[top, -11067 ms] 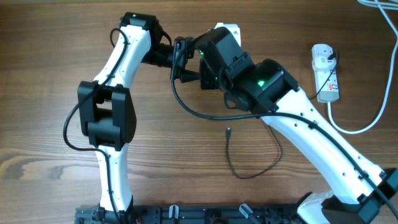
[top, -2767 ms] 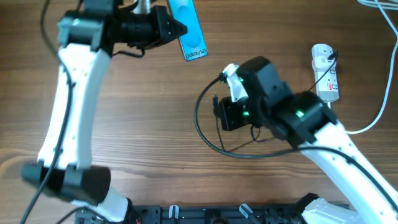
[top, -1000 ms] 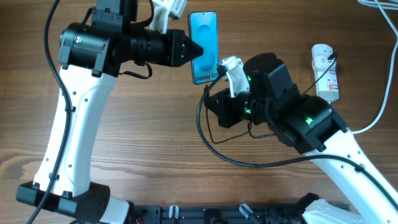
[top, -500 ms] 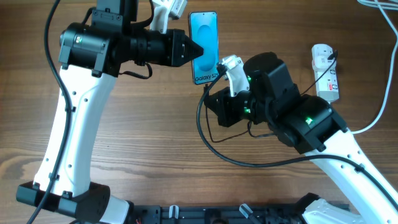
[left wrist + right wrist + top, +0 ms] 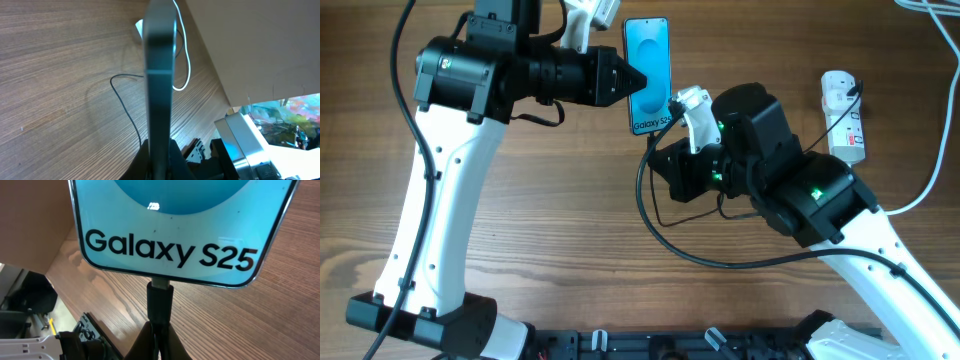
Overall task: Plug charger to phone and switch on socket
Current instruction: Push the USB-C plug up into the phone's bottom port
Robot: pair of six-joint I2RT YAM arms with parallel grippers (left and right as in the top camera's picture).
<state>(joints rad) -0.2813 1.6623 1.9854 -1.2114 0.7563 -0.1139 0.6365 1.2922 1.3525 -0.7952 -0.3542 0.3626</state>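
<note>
Plugging looks to be the step in hand: the left hand (image 5: pixel 159 161) pinches the phone (image 5: pixel 649 70) aloft, screen up, near the far edge of the desk (image 5: pixel 570 230). The right hand (image 5: pixel 160 339) pinches the charger (image 5: pixel 159 299), its tip at the phone's port. Next, likely: press it home, then reach for the socket (image 5: pixel 843 118) by the far right corner.
</note>
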